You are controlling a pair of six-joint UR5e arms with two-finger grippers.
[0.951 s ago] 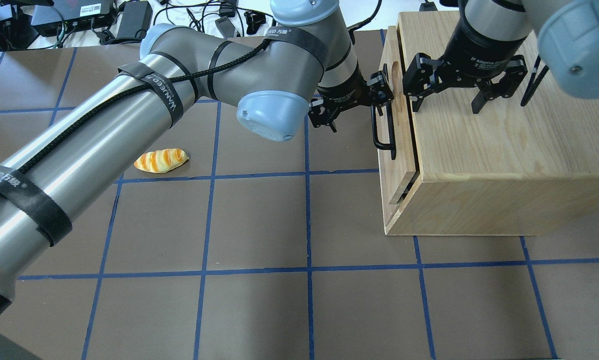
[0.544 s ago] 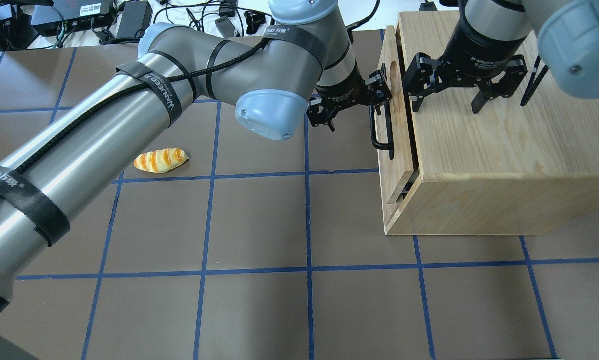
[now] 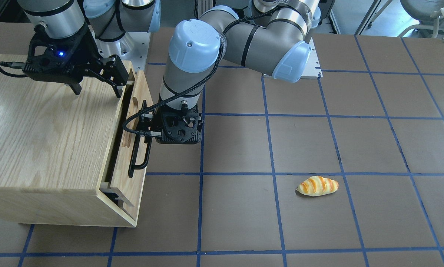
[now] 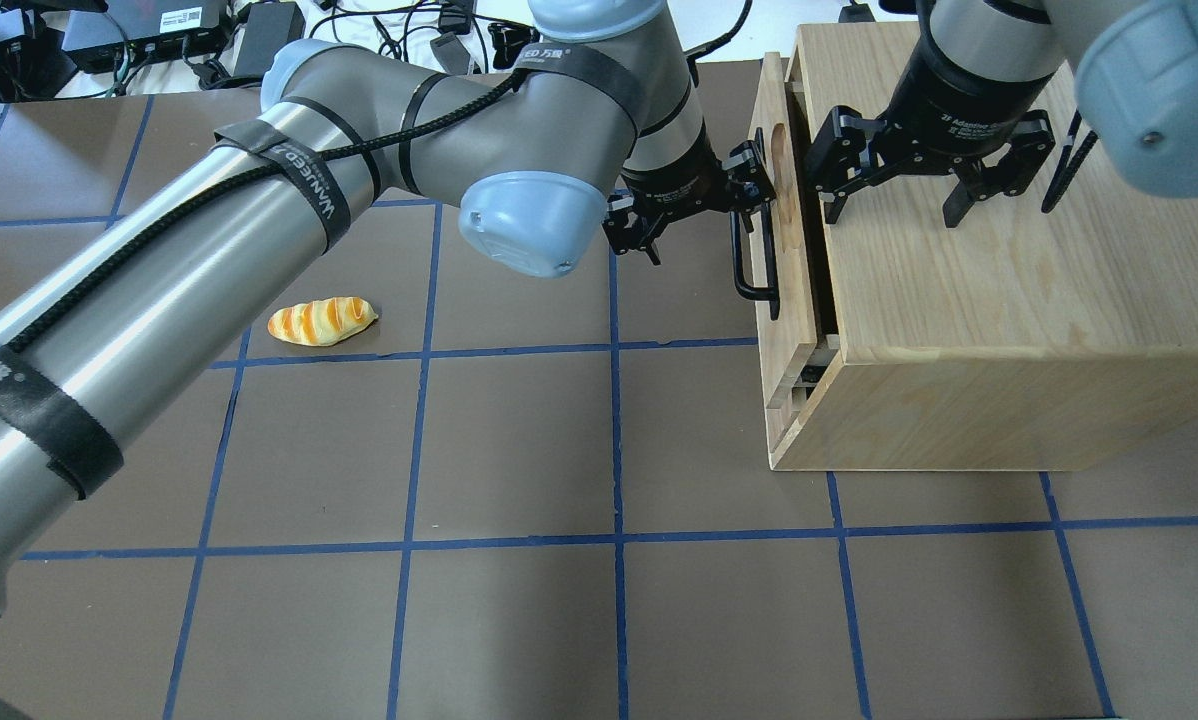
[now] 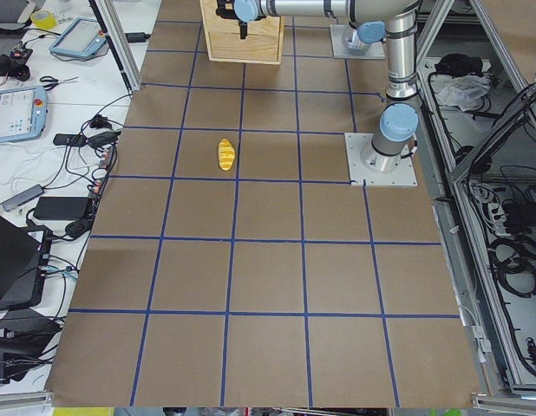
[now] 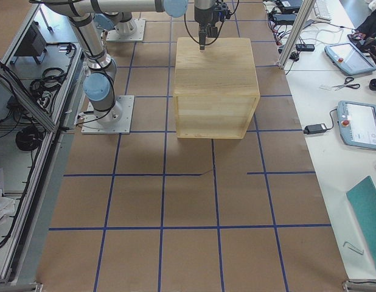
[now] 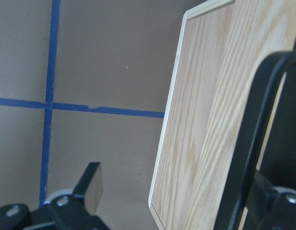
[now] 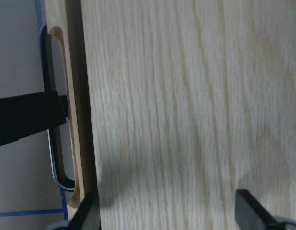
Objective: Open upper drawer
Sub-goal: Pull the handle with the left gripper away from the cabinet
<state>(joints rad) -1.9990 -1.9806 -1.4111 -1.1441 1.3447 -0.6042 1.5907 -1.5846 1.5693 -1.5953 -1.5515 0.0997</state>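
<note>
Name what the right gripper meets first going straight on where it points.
The cabinet top. The open right gripper points straight down at its bare wood; how far above it the gripper hangs is unclear.

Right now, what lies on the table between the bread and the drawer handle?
Only bare brown mat crossed by blue tape lines lies between the bread and the handle. The front-facing view shows it best.

left arm (image 4: 159,290) — silver tubes, pale-blue joint caps, black straps, braided black cable | right gripper (image 3: 96,89) — black, blue light
</note>
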